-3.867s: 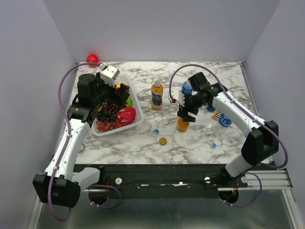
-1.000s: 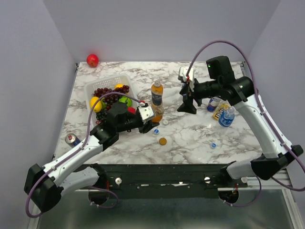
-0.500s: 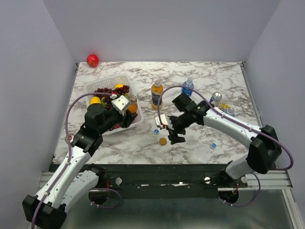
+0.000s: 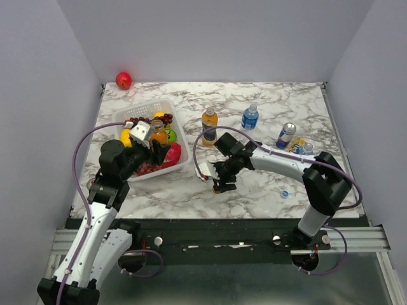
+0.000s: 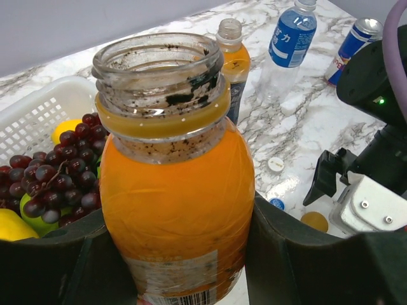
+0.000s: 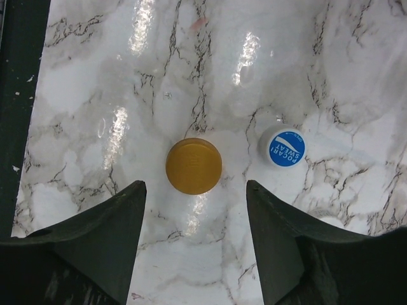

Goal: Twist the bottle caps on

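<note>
Above the table, holds an uncapped orange bottle (image 4: 159,135) in the left gripper (image 4: 154,135), in line with the basket (image 4: 137,114); hangs the right gripper (image 4: 220,183) low over the marble near the front edge, jaws unreadable from there.

At the left wrist, clamps both fingers (image 5: 57,260) on the bottle's sides, upright, neck open; shows grapes (image 5: 57,181) behind and an orange cap (image 5: 314,221) lying at right.

Under the right wrist, spreads wide on either side of the orange cap, not touching; leaves a blue-white cap (image 6: 282,147) just beside it.
</note>
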Tool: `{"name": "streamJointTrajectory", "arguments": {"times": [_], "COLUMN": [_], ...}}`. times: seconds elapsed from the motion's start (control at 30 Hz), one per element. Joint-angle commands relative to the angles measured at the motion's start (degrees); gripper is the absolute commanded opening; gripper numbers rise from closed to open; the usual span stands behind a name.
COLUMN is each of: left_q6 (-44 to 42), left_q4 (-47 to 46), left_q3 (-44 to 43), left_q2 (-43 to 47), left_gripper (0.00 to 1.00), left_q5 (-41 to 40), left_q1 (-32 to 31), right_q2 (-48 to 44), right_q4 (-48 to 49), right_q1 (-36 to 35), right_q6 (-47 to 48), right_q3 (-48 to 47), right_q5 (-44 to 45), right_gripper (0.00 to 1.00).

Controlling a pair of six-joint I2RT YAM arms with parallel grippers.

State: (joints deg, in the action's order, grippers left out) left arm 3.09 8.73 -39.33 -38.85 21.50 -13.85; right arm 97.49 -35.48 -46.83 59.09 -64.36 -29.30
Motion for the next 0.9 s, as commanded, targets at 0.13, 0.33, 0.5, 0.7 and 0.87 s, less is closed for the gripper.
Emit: {"name": "streamJointTrajectory", "arguments": {"times": [0.13,0.33,0.5,0.7,0.87], "left_q6": [3.0,2.8,2.4,2.3,-2.8], "left_q4": [-1.9,-1.6,-1.3,-2.4,-6.2], "left_q3": [1.9,2.2,2.8,3.6,6.2], "left_q2": [1.6,1.8,2.1,1.7,0.5], "left_gripper": [0.0,0.0,0.0,0.0,0.0], "left_q5": [0.3,-0.1,-0.3,0.5,10.3], "left_q1": [2.2,2.7,2.8,2.9,2.8], "right_q2": [4.0,6.0,7.1,6.9,-2.0], "right_q4": [2.3,2.3,2.4,2.0,-3.3], "right_q1": [-1.3,-2.3,-2.8,-3.1,-2.0], "right_q6": [3.0,3.6,4.2,4.5,1.1], "right_q3": [0.0,-0.2,0.1,-0.1,-0.7], "right_q5": [2.9,3.5,3.9,4.5,5.7], "right_gripper": [0.71,0.68,0.63,0.43,0.33]}}
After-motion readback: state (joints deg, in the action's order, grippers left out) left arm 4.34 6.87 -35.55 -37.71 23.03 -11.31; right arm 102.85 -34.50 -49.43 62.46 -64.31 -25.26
